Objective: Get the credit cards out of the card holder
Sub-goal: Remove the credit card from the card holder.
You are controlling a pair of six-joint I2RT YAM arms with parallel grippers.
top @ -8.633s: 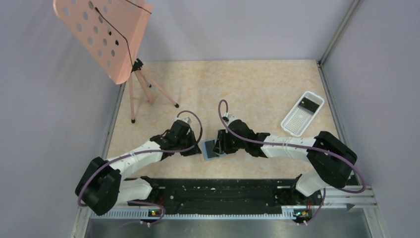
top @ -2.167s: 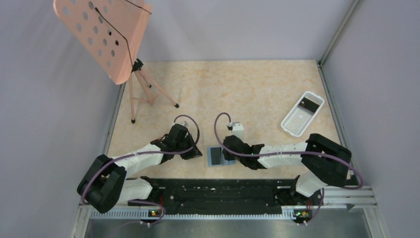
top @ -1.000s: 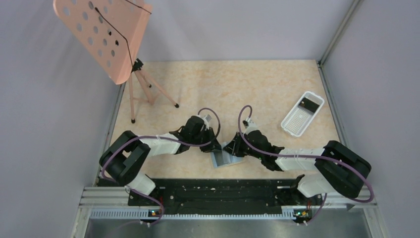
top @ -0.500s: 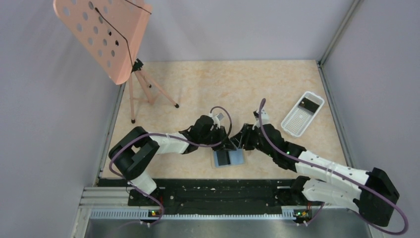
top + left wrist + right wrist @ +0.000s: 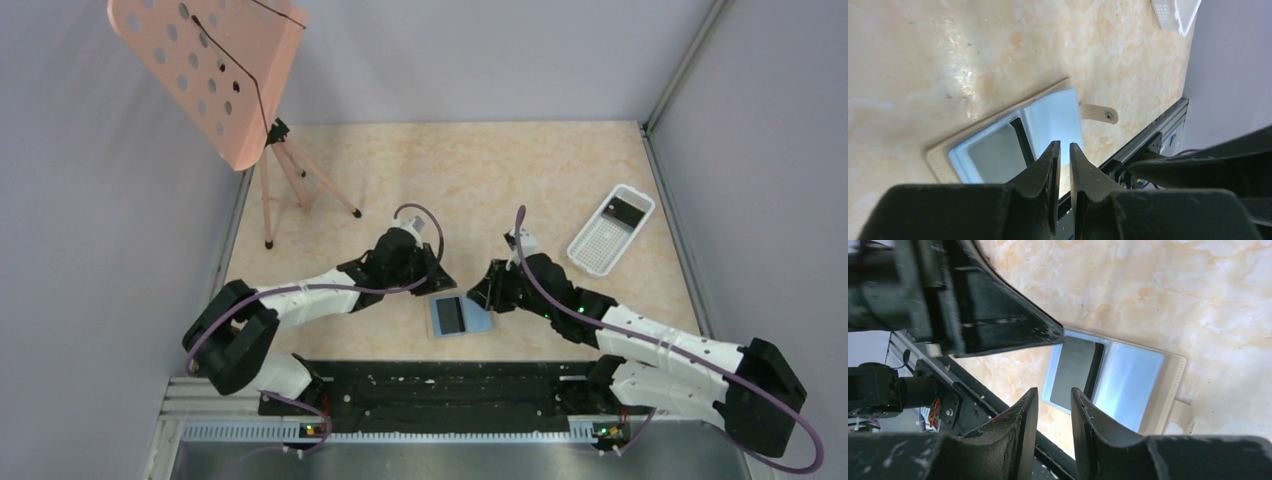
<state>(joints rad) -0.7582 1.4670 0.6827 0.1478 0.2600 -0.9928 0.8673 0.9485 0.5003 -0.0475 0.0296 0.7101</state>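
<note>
Two grippers and one open card holder, as I logged them from the remote desk.

Item 1: card holder (image 5: pixel 480 318), lying flat and opened on the table (image 5: pixel 480 170), close to the near edge, pale blue inner face up, tan edging and a snap strap (image 5: pixel 1098 113) showing on its right side.

Item 2: dark card (image 5: pixel 450 315), on the holder's left panel, beside the centre crease. I could not tell whether it sat tucked in a pocket.

Item 3: left gripper (image 5: pixel 437 284), just beyond the holder's far left corner, fingers a narrow slit apart and holding nothing. I saw no contact with the holder.

Item 4: right gripper (image 5: pixel 483 296), just beyond the far right corner, jaws somewhat wider apart, also empty, clear of the holder.

Item 5: white perforated tray (image 5: pixel 598 245), far right of the table, well apart from the holder, with a second card (image 5: pixel 626 210) at its far end.

Item 6: pink music stand (image 5: pixel 205 75), far left.
</note>
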